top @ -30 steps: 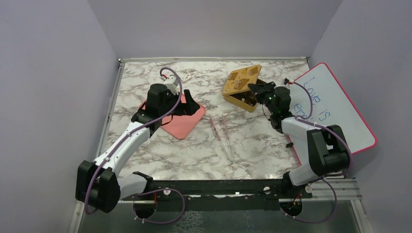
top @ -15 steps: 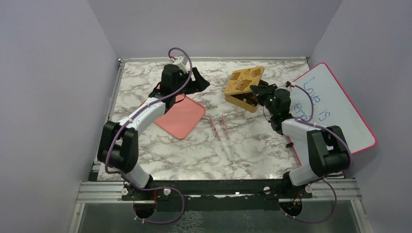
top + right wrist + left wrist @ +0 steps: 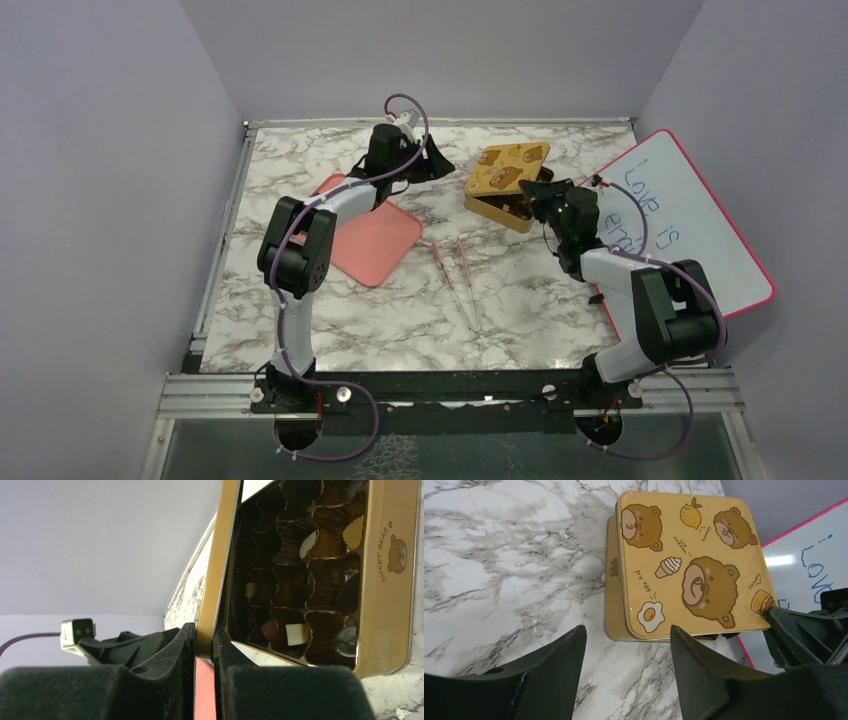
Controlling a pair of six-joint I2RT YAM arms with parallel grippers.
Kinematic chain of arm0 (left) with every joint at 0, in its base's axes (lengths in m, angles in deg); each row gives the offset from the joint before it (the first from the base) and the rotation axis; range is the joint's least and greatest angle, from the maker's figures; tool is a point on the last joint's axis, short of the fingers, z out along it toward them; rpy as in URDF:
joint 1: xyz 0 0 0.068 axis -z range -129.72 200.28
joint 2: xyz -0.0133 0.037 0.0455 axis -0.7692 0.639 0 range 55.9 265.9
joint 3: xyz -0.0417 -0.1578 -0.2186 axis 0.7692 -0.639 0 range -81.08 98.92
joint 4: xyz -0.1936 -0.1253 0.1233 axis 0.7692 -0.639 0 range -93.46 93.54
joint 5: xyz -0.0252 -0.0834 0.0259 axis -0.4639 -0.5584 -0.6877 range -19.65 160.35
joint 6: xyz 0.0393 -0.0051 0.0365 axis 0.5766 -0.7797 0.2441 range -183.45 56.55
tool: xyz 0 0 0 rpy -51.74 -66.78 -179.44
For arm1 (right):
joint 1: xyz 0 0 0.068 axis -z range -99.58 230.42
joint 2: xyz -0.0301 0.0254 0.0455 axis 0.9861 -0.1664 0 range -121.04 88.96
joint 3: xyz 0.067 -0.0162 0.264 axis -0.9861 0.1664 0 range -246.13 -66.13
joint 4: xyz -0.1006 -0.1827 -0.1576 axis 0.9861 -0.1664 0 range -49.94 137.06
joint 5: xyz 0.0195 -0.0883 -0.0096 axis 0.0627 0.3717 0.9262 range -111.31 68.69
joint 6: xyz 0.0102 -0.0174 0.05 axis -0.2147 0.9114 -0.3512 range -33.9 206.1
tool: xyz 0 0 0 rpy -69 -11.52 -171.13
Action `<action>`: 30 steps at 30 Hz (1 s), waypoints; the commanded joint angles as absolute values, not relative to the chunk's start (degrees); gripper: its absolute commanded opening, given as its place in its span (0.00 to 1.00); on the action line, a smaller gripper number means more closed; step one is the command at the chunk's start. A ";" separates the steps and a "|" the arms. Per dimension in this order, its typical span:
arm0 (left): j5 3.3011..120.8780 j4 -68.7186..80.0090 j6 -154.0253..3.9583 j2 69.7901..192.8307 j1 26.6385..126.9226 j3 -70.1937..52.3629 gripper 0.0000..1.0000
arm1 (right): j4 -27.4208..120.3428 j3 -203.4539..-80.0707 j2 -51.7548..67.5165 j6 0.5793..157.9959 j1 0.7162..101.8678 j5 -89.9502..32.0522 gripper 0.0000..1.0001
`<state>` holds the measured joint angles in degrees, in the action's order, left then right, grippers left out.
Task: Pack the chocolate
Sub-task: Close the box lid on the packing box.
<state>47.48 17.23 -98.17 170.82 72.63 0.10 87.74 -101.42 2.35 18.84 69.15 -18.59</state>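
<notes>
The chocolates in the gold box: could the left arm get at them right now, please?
Probably not. The lid covers most of the gold box, pinched at its edge by the right gripper, so the chocolates show only on that side. The open left gripper faces the lid's top.

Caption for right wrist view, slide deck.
Right gripper pinches the gold lid by its edge, ajar over the box of chocolates.

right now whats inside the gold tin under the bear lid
Right wrist view: the tin holds a few chocolate pieces in gridded cups, dark, tan and cream. The lid, pinched by the right claw, hides the rest from above.
</notes>
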 commanded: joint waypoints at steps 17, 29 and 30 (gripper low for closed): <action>35.58 24.29 -97.21 187.54 75.01 11.59 0.55 | 84.91 -99.08 5.67 25.80 69.86 -15.73 0.15; 33.81 24.79 -97.03 191.52 75.75 13.97 0.45 | 76.75 -101.32 7.08 27.98 70.22 -13.70 0.32; 33.67 24.85 -97.17 191.77 75.77 14.10 0.44 | 76.08 -101.61 7.13 28.15 70.22 -13.36 0.34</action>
